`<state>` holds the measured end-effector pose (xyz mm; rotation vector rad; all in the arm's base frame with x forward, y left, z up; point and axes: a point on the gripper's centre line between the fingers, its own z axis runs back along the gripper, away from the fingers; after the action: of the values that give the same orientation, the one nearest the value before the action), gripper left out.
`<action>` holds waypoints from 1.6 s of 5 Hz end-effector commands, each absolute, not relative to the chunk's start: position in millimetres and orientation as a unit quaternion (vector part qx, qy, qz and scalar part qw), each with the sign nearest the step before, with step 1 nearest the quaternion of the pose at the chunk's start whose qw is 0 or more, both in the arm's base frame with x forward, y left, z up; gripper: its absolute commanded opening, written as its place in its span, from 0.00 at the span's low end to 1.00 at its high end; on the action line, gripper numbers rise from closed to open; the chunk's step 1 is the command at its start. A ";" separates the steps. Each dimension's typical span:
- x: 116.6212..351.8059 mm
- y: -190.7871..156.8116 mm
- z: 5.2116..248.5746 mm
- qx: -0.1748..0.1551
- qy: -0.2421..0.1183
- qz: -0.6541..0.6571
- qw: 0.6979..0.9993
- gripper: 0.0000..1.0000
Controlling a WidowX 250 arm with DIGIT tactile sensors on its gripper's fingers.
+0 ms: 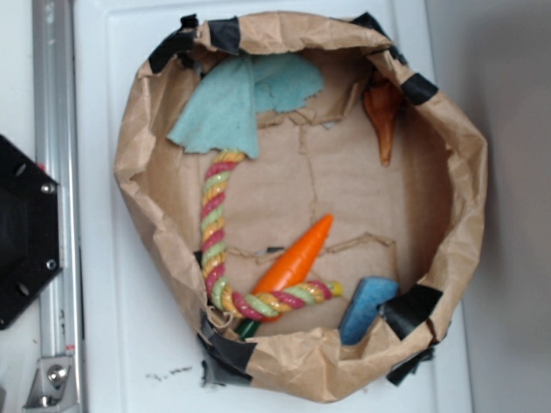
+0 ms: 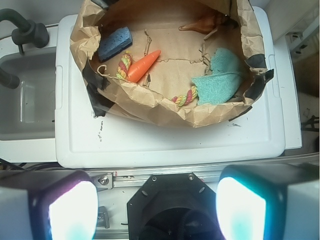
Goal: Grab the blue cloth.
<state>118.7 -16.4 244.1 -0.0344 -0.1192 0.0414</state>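
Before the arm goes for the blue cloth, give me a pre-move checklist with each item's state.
1. Blue cloth in view, lying against the paper bag's wall: ok.
2. Cloth's top uncovered: ok.
3. Rope toy clear of the cloth: not ok, its end meets the cloth's edge.
4. Gripper open: ok, fingers spread apart.
5. Gripper over the cloth: not ok, it hangs outside the bag.
6. Carrot away from the cloth: ok.

Bright, even light; soft blur.
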 end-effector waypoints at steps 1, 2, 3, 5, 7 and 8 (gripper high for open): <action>118.7 -16.4 244.1 -0.017 -0.060 0.021 0.998 1.00; 168.7 4.4 199.4 0.030 -0.068 0.128 0.989 1.00; 214.6 15.8 181.4 0.049 -0.073 0.183 0.979 1.00; 252.7 50.6 125.7 0.071 -0.091 0.357 0.927 1.00; 251.9 59.7 44.1 0.093 -0.006 0.494 0.864 1.00; 232.4 80.7 34.1 0.126 0.004 0.526 0.841 1.00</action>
<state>243.9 64.6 26.3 0.2664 0.0333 1.0476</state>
